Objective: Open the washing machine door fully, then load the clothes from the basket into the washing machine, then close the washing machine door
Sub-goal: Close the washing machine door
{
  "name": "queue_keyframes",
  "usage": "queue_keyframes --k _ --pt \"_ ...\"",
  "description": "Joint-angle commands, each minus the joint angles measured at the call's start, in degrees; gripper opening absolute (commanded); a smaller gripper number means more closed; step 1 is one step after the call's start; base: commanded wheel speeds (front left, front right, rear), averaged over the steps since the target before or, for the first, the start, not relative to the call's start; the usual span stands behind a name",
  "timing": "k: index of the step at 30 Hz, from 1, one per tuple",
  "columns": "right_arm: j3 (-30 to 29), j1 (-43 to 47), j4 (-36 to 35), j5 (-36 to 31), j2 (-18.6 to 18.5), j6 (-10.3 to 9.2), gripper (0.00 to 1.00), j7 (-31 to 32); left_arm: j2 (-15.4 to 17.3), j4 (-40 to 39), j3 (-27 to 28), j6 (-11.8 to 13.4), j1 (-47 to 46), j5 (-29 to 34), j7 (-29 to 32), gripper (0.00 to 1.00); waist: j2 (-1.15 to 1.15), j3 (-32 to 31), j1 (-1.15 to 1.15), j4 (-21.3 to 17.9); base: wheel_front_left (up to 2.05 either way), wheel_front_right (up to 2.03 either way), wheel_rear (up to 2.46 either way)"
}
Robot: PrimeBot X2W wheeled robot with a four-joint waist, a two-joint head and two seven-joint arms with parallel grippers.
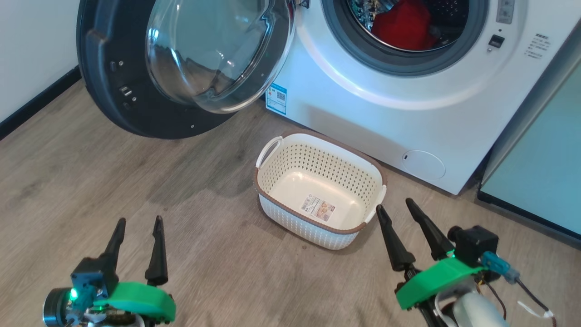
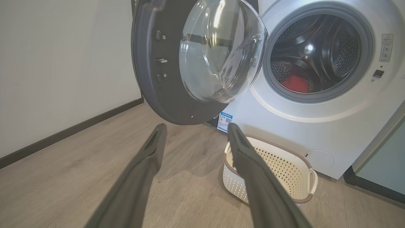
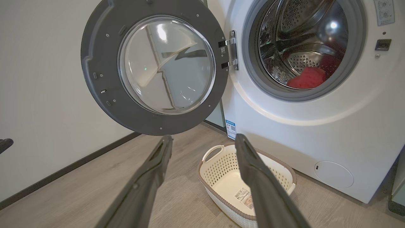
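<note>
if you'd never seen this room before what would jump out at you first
The big round black-rimmed glass porthole door stands wide open at the left of the white front-loading washing machine. Inside its steel drum lies a bright red soft garment, while the small white perforated plastic basket with a brown rim sits empty on the wood floor in front of the machine.

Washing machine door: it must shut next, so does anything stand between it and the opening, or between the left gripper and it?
Nothing visible does. The red garment lies inside the drum. The basket sits on the floor before the machine, apparently lower than the door. Only floor lies between the left gripper and the door.
</note>
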Motion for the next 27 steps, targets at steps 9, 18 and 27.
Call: queue_keyframes --k 9,18,27 --pt "1.9 -4.03 -1.2 0.31 -0.04 0.0 1.0 -0.37 0.19 -3.08 2.08 1.16 -1.1 -0.78 -0.29 1.0 0.0 1.03 0.0 0.72 0.0 0.0 0.0" --pt "2.03 -4.4 -0.9 0.47 -0.04 0.0 1.0 -0.37 0.19 -3.29 2.18 1.28 -1.19 -0.91 -0.29 1.0 0.0 1.13 0.0 0.78 0.0 0.0 0.0" --pt "2.09 -4.55 -0.91 0.6 -0.04 0.0 1.0 -0.37 0.19 -3.19 2.17 1.21 -1.25 -0.48 -0.29 1.0 0.0 1.13 0.0 0.79 0.0 0.0 0.0"
